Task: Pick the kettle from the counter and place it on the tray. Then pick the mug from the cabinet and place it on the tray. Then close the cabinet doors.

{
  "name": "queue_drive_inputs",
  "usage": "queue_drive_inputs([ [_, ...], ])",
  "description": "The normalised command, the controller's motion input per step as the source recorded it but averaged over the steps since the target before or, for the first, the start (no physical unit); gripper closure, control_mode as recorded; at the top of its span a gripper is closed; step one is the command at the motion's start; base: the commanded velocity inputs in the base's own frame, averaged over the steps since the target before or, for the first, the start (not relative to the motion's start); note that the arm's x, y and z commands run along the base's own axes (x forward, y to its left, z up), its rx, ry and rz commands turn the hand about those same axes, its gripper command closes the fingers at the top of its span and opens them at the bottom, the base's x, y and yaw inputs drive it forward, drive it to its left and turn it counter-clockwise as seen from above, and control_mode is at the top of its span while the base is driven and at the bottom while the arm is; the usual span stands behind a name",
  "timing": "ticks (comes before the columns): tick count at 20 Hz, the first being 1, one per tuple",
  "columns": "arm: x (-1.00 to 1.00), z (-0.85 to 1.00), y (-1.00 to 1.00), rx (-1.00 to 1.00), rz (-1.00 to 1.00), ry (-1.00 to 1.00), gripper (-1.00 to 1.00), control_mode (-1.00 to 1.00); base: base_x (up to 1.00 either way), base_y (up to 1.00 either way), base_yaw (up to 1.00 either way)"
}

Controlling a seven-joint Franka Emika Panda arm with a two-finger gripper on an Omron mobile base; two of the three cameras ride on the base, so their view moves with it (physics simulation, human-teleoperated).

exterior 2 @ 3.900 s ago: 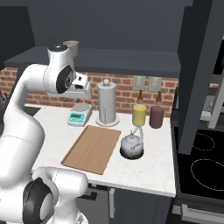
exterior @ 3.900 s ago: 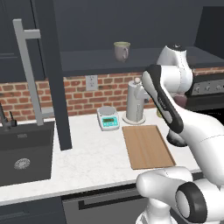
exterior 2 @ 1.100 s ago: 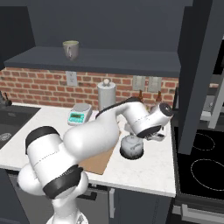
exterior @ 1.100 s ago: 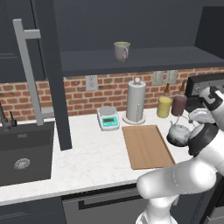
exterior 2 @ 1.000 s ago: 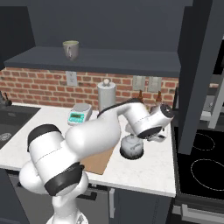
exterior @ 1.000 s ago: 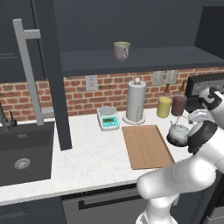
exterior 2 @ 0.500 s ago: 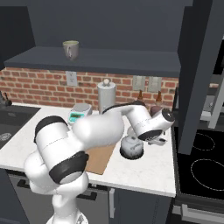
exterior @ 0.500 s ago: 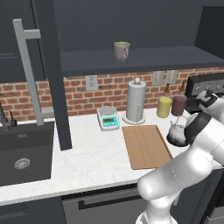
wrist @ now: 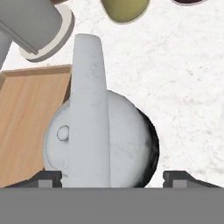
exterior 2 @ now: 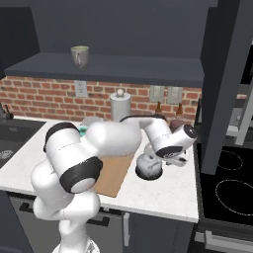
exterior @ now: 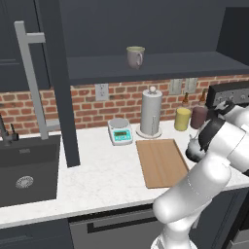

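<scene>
Since a second ago, the white arm has been sinking lower over the small squat silver-grey kettle, now hiding most of it in the left base view; it is sitting on the white marbled counter just right of the flat light-brown wooden tray, while the greyish-green mug is standing on the dark cabinet shelf. From the right base view, the kettle is resting beside the tray's right edge, under the wrist. Through the hand view, the gripper is hanging spread, its tips flanking the kettle's body, its arched handle running up the middle.
</scene>
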Motion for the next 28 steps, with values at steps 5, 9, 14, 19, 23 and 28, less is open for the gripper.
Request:
queue_drive_inputs([
  [5, -0.04, 0.06, 0.00, 0.18, 0.00, -0.01, 1.00, -1.00, 0.00, 0.00, 0.00],
  [9, -0.21, 0.24, 0.16, 0.23, 0.00, -0.09, 1.00, -1.00, 0.00, 0.00, 0.00],
  [14, -0.18, 0.52, 0.48, 0.22, 0.00, -0.18, 1.00, -1.00, 0.00, 0.00, 0.00],
  [19, -0.13, 0.61, 0.87, 0.10, -0.02, -0.22, 1.00, -1.00, 0.00, 0.00, 0.00],
  [23, -0.16, 0.14, 1.00, -0.01, -0.02, -0.11, 1.00, -1.00, 0.00, 0.00, 0.00],
  [28, -0.07, -0.10, 1.00, -0.08, -0.05, -0.01, 1.00, -1.00, 0.00, 0.00, 0.00],
])
